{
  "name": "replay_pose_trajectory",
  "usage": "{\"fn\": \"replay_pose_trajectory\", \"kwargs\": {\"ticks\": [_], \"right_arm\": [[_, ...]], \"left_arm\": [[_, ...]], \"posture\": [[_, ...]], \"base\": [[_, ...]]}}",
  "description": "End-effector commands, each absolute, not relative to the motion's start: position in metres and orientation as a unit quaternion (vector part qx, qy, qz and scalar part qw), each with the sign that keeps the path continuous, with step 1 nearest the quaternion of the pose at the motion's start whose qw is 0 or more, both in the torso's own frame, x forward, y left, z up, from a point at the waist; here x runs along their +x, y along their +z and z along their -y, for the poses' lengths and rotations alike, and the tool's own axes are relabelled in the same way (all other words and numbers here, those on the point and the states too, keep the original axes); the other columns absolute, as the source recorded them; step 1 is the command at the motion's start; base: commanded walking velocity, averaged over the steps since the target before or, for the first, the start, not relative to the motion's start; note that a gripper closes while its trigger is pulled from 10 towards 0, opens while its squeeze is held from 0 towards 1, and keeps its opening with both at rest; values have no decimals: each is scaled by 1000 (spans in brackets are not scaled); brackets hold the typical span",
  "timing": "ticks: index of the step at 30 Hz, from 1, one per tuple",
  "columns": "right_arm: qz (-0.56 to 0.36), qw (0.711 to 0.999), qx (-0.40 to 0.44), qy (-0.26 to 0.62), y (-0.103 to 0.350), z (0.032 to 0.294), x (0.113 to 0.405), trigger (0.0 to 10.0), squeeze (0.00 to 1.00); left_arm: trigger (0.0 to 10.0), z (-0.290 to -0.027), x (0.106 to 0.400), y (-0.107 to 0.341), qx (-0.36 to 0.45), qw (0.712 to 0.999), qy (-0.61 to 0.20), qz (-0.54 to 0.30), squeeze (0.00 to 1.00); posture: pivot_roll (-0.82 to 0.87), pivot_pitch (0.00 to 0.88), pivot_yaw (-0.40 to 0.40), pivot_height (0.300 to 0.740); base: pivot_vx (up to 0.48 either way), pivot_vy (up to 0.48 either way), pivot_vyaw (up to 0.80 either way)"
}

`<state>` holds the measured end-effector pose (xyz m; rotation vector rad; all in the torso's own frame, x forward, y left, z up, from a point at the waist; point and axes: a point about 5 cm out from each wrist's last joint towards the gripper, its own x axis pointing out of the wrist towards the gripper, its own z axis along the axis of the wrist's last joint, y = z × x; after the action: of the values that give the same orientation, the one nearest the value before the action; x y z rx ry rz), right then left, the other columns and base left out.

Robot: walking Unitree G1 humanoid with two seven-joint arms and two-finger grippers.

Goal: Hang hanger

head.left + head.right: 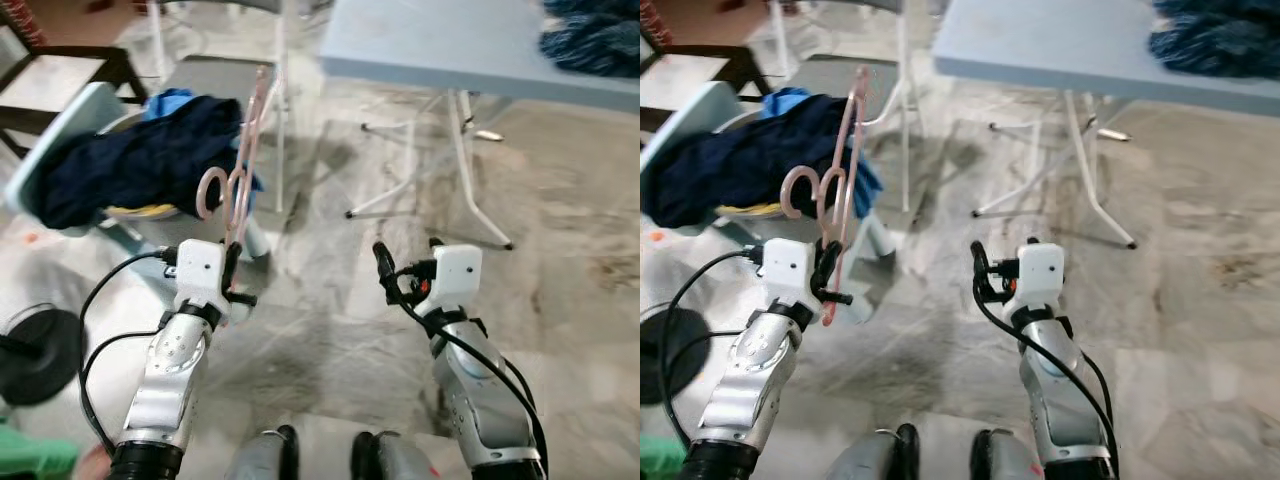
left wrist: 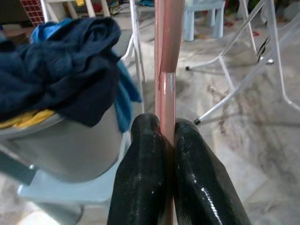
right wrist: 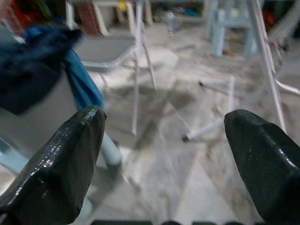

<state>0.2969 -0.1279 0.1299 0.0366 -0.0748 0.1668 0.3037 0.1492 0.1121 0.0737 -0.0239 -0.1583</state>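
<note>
There is one pink hanger and one folding table. There are two grippers, the left gripper and the right gripper.

Clothes heaped in a bucket on a chair (left), table right

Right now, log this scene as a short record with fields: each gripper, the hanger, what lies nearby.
left gripper: shut on the pink hanger, gripping its lower part
pink hanger: held nearly upright, hook curling toward the robot's left
right gripper: open, holding nothing, raised over the floor
dark blue clothes: heaped in a bucket on a pale chair ahead on the left
folding table: ahead on the right, blue cloth on its top
floor: grey marbled tile
</note>
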Motion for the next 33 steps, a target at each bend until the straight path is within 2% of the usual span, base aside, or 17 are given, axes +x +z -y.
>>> {"fn": "replay_pose_trajectory", "kwargs": {"ticks": [1,9,12,19,33], "right_arm": [[29,996,28,74,123,134,294,10000,0],[53,998,25,17,127,148,297,10000,0],[54,998,24,-23,125,159,299,10000,0],[53,997,32,-36,121,160,302,10000,0],[63,998,25,-19,122,154,310,10000,0]], "left_arm": [[10000,-145,302,112,40,995,-94,19,0],[10000,-143,299,107,22,993,-117,14,0],[10000,-144,298,103,21,992,-126,11,0],[10000,-142,306,106,13,989,-148,18,0],[10000,-134,311,106,-7,987,-160,27,0]], "posture": [[102,270,19,740],[114,209,13,740],[118,143,12,740],[114,97,22,740],[120,86,13,740]], "base": [[0,0,-669],[0,0,0],[0,0,0],[0,0,0],[376,0,-800]]}}
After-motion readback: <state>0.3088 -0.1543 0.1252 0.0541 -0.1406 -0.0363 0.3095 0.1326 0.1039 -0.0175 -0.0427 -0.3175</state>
